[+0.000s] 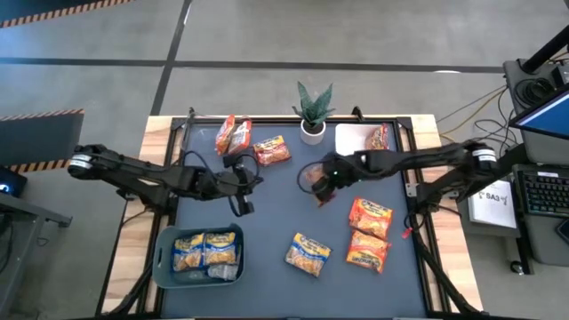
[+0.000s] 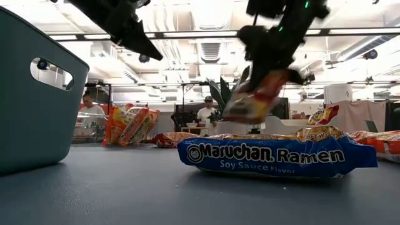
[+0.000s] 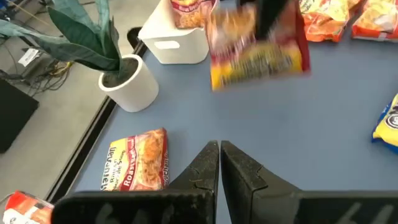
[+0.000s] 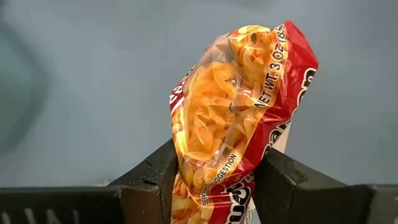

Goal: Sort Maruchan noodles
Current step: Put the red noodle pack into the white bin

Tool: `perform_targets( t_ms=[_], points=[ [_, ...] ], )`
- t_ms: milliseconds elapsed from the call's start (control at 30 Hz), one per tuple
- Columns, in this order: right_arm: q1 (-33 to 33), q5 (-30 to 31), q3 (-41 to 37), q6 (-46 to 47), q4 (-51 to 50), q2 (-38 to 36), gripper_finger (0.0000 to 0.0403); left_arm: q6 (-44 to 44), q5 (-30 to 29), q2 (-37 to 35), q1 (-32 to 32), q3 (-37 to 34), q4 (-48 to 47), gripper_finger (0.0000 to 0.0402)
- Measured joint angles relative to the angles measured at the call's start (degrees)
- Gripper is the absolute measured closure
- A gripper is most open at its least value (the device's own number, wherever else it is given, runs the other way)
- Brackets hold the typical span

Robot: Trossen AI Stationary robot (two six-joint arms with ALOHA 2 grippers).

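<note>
Right gripper (image 1: 320, 188) clamps red packet (image 1: 315, 182), lifted clear of table (image 1: 267, 267), long axis running out past fingers. Left gripper (image 1: 245, 180) fully closed, empty, nearby.

We are seeing a red ramen packet (image 4: 239, 118) hanging upright above the table's middle, clear of the surface. Two yellow-and-blue packets (image 1: 205, 250) are lying flat in the grey bin (image 1: 163, 267), while a third (image 1: 308, 253) and two orange ones (image 1: 368, 232) are lying on the mat. More packets (image 1: 252, 142) are resting near the far edge.
</note>
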Motion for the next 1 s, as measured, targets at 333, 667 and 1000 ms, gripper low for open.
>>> perform_targets(
  t_ms=[333, 667, 1000],
  points=[
    [-5.98, 16.40, 16.33, 2.84, -38.72, -4.43, 0.0257, 0.64, 0.00, 0.54, 0.00, -0.30, -0.08, 0.0402],
    [-22.98, 17.33, 15.28, -7.61, -40.00, -2.83, 0.0257, 0.71, 0.00, 0.52, 0.00, -0.30, -0.26, 0.0402],
    [-34.46, 11.08, 10.01, -16.79, -26.94, 1.55, 0.0257, 0.11, 0.02, 0.52, 0.00, -0.30, -1.77, 0.0402]
  ],
)
